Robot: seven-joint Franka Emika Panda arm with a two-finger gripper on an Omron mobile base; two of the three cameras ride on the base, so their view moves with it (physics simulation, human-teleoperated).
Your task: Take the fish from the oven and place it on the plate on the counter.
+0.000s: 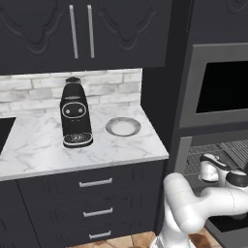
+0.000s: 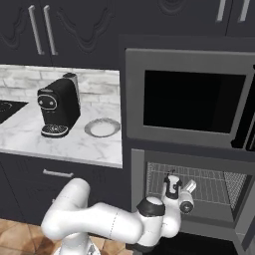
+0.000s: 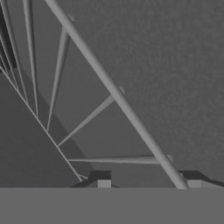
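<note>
- Gripper (image 2: 173, 185) reaches into the oven (image 2: 191, 187) above its wire rack (image 3: 118, 98); jaw state unclear, fish unseen.
- Plate (image 1: 123, 126) sits bare near the tabletop's (image 1: 43, 145) right edge; transfer remains.

We look along the gripper (image 3: 148, 183) and see its two small finger tips (image 3: 103, 183) rising at the bottom edge, pale squares with dark tops, standing apart with a gap between them and nothing visible in that gap. Past them lies a silvery wire rack (image 3: 116, 94) of the oven (image 3: 175, 65): one thick bar runs diagonally from the upper left down toward the right tip, and thinner wires fan off it to the left. More thin wires crowd the upper left corner. Behind the rack we see plain grey speckled oven surface, darker in the lower left.
</note>
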